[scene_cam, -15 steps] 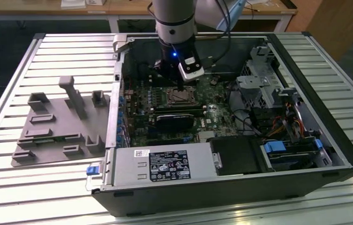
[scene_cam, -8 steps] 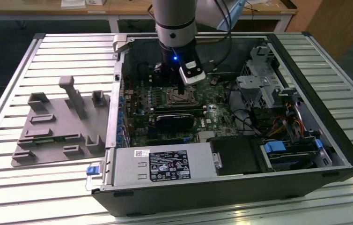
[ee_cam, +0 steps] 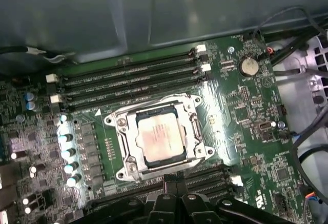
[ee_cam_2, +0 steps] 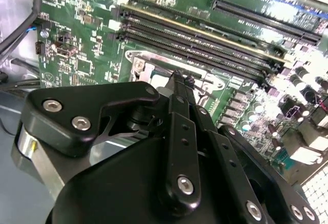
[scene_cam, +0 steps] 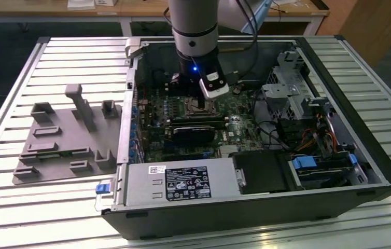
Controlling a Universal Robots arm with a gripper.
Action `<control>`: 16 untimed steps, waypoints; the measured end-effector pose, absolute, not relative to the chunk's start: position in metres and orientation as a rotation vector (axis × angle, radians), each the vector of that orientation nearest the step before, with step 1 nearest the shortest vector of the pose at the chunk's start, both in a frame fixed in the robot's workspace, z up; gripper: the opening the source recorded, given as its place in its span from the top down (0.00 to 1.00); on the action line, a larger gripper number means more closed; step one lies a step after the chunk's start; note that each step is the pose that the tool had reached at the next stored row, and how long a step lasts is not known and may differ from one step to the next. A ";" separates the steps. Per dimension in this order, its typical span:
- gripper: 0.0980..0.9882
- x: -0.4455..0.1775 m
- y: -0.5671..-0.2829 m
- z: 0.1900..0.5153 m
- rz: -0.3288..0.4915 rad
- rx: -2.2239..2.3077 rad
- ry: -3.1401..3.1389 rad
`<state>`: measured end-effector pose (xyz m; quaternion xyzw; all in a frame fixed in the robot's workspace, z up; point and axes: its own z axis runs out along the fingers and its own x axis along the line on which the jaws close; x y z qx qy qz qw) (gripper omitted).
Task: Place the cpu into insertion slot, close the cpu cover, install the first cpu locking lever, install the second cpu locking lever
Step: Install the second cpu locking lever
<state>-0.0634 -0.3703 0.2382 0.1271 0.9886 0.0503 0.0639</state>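
So the cpu (ee_cam: 160, 139) is already sitting in the insertion slot (ee_cam: 124, 155), silvery top facing up, dead centre of the motherboard (ee_cam: 246, 126) in the first wrist view. The cpu cover (ee_cam: 190, 115) looks folded down around it, frame flat with the chip showing through the window, so I'd call those two steps done. Can't make out either locking lever as latched, so I'd guess both are left.

The pincer (ee_cam: 176, 178) hangs right at the socket's edge, at about 6 o'clock from the chip in that view, fingers pressed together and, far as I can see, holding nothing. In the exterior view the arm (scene_cam: 194, 31) reaches straight down into the open pc case (scene_cam: 251, 207), which lies on the slatted bench (scene_cam: 15, 197).
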 end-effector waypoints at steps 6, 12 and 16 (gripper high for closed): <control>1.00 -0.063 -0.376 0.237 0.152 0.384 2.985; 1.00 -0.065 -0.380 0.234 0.152 0.384 2.985; 1.00 -0.069 -0.381 0.231 0.153 0.384 2.986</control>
